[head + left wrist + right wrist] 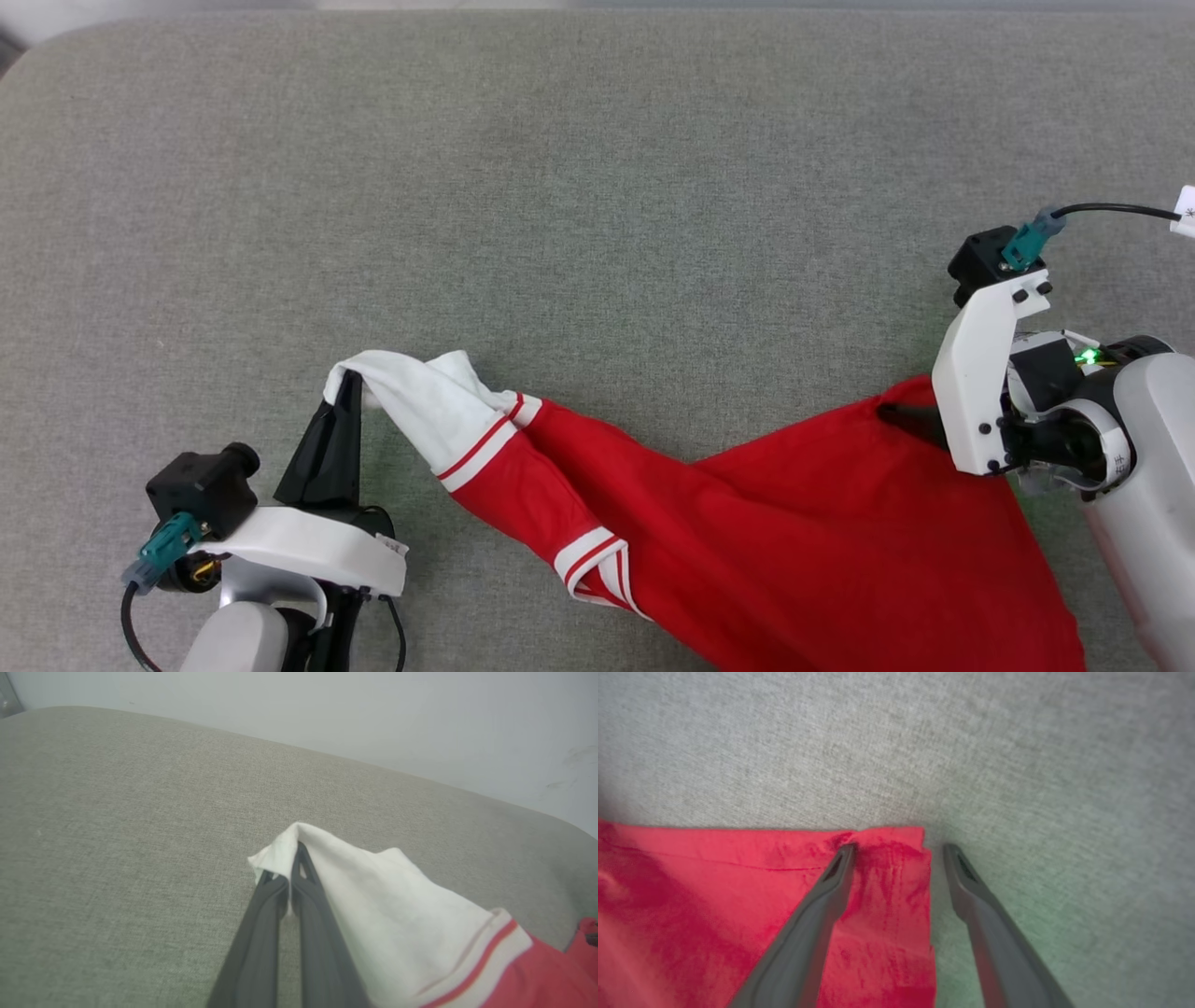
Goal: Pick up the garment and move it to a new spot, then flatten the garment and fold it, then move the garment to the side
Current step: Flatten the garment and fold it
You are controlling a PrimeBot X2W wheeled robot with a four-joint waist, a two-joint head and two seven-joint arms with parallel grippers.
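Our left pincer (347, 385) clamps the white sleeve tip (336, 863) of the garment (794, 532), stretched low across the grey table (597, 187). Our right pincer (899, 847) stands wide open astride a red hem corner (889, 872), probably poised to grip so we can pull it flat.

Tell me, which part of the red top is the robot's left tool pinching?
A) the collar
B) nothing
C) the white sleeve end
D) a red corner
C: the left tool is shut on the white sleeve end of the garment, while the right tool stands open at a red corner.
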